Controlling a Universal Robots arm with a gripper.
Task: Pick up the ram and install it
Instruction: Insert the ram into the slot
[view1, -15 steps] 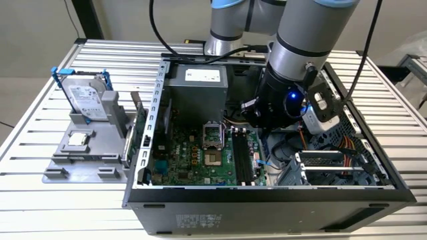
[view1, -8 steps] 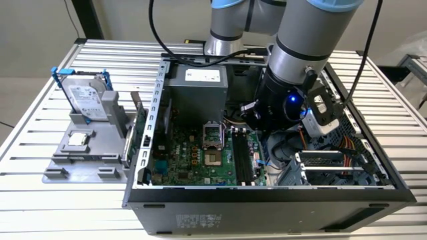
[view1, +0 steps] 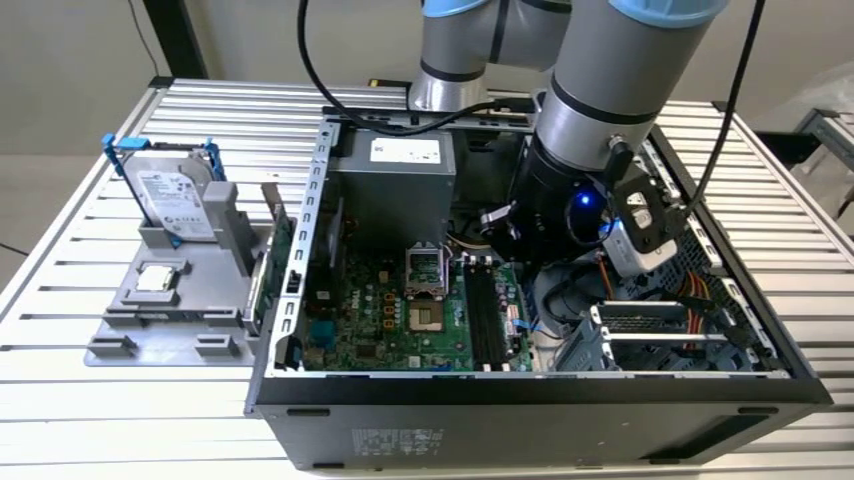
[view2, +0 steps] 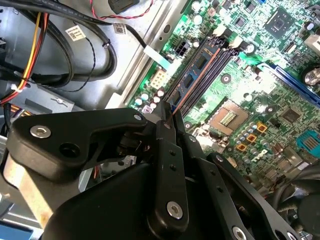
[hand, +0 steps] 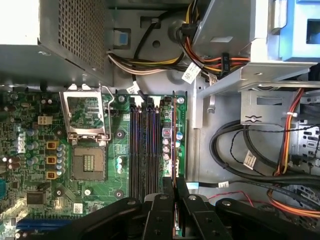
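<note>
The ram (hand: 174, 140) is a thin dark stick with chips along it. It is held on edge in the air beside the memory slots of the green motherboard (hand: 30, 165), on the side nearest the case's bare metal floor. My gripper (hand: 175, 183) is shut on the middle of the stick, its black fingers pressed against both faces. In the second wrist view the ram (view2: 197, 70) runs away from the gripper (view2: 167, 113), parallel to the empty slots (view2: 212, 67). In the exterior view the arm (view1: 601, 100) reaches down into the open computer case (view1: 534, 400).
An empty processor socket (hand: 87, 135) lies beside the slots, and the power supply (hand: 50, 30) lies beyond it. Bundled cables (hand: 240, 150) and a drive cage (view1: 667, 330) crowd the other side. Outside the case, a grey holder (view1: 120, 345) carries a hard drive (view1: 174, 200) and a small silver chip (view1: 158, 278).
</note>
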